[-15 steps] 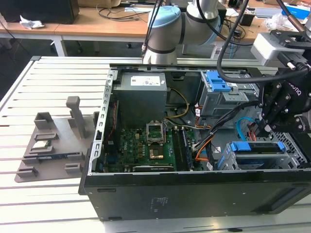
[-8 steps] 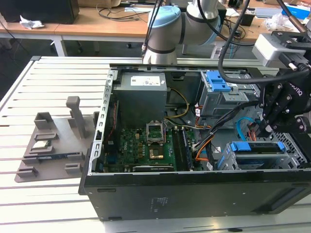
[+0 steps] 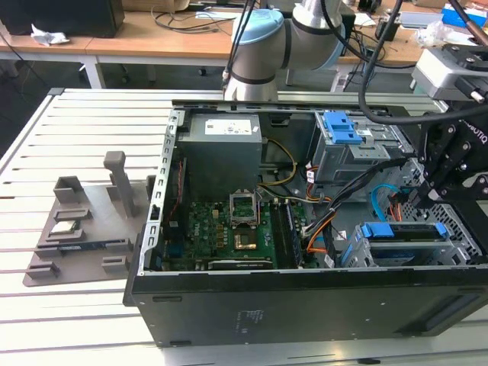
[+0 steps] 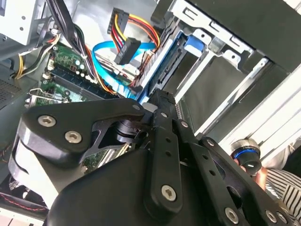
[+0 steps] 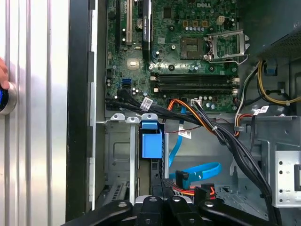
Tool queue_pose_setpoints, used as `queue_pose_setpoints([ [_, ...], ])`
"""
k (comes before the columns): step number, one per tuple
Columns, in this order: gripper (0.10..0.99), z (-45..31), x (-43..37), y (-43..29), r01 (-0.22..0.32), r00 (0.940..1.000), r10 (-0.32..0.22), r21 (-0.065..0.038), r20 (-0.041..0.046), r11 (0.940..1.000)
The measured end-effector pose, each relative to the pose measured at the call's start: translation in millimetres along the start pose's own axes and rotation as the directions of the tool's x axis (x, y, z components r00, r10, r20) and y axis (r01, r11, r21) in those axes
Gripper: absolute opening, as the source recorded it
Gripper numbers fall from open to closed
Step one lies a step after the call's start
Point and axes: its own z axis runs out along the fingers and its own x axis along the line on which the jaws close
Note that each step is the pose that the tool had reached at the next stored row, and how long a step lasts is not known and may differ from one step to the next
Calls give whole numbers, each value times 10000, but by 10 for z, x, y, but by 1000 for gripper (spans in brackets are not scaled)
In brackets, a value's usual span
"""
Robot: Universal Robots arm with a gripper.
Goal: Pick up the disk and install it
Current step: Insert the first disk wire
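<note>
On the exterior view's left, we see a grey holder [image 3: 76, 229] lying on the white slatted counter [image 3: 76, 137]. A small chip sits on the holder.

Next comes the open black computer case [image 3: 305, 313]. Inside it, the big grey power-supply box [image 3: 221, 152] is at the back. The green motherboard [image 3: 229, 232] lies in front of it. Further right, at the back, is a blue latch on a grey metal cage [image 3: 343, 130]. Blue, orange and black cables [image 3: 335, 206] run across the middle of the case.

On the exterior view's right, the disk [image 3: 404, 232] stands on its edge in a metal drive cage near the front of the case. Its blue frame shows along the top. In both wrist views we see the disk [image 5: 151, 143] down in its slot, with blue plastic [image 4: 162, 70] along its side.

The robot's black hand [image 3: 418, 197] reaches into the case just above and behind the disk. In the second wrist view the hand [image 4: 160, 101] is narrow, with its tips drawn close together right at the end of the disk. We cannot tell if the tips pinch it or only touch it. In the first wrist view the hand [image 5: 159, 190] lines up with the disk's slot.
</note>
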Motion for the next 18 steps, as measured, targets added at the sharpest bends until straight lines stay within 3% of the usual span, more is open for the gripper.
queue_pose_setpoints([
  [5,106,-3,-35,-61,-1,10000,1,0,0,10000],
  [13,106,-3,-228,-132,0,10000,0,0,0,10000],
  [18,106,-3,-239,-133,0,10000,0,0,0,10000],
])
